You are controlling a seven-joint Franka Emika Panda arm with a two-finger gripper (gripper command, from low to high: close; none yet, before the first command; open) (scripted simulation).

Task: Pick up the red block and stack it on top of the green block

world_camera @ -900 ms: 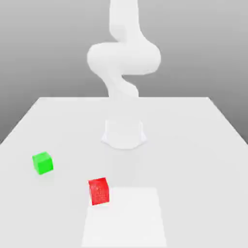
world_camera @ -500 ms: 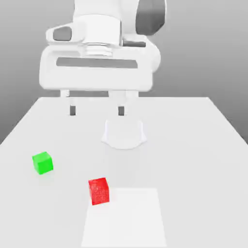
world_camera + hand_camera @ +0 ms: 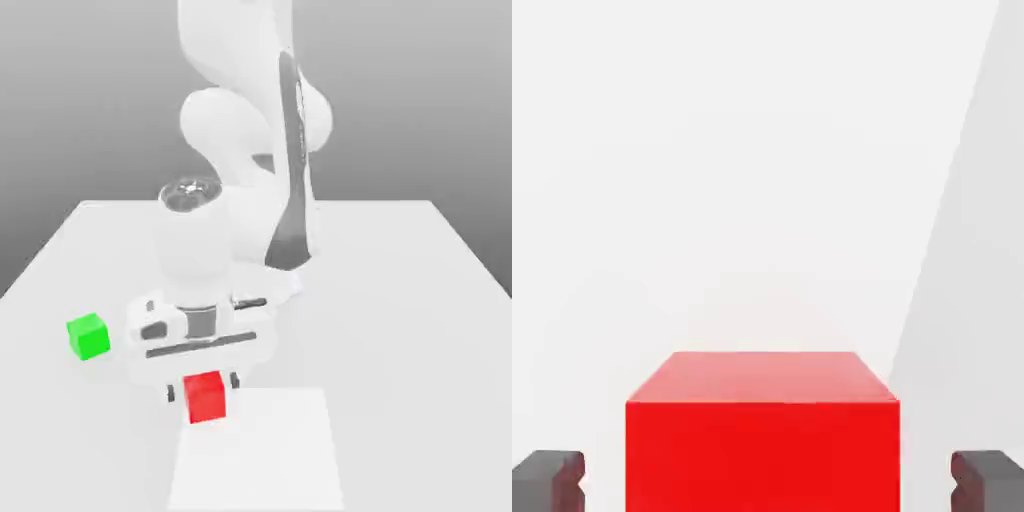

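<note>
Arm lowered over the red block, fingers astride it but not touching.

The gripper [image 3: 203, 387] hangs just above the desk [image 3: 400, 300] with the red block [image 3: 206, 396] between its fingers [image 3: 550, 480]; in the hand view a strip of bare desk shows on either side of the cube, so the fingers stand open around it and grip nothing. The red block rests on the desk at the far corner of a paler square patch [image 3: 258, 450], toward the near edge. The green block [image 3: 88, 336] sits well apart toward the exterior view's left, near the desk's left edge, with open surface all round it.
</note>
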